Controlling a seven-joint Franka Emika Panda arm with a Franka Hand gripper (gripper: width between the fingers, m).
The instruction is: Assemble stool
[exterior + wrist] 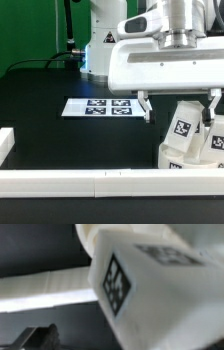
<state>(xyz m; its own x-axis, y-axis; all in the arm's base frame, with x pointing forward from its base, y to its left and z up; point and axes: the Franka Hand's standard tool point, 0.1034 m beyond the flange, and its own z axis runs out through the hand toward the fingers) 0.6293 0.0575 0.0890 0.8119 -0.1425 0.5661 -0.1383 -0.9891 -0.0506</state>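
- Black table (pixel 40 135): long white rail (pixel 60 181) along the near edge. The marker board (pixel 100 106) lies flat, further back and towards the exterior view's left.
- Arm: the claw (pixel 180 104) hangs over the near part of the table, at the exterior view's right. Its jaws are spread wide and pinch nothing.
- Stool parts sit together directly below the claw, just behind the rail. A low white mass (pixel 167 157) is probably the seat, but its outline is too hidden to confirm.
- Tagged leg (pixel 183 126): stands between the jaws, clear of the one on the exterior view's left. Its long axis is roughly upright and leaning slightly. A second tagged leg (pixel 214 146) is beside it, on the exterior view's right.
- Wrist view: the leg (pixel 140 286) fills the picture, tilted. One dark fingertip (pixel 38 337) shows apart from it.
- Judgement: the leg's top is already between the open jaws; rise clear, leaving it.
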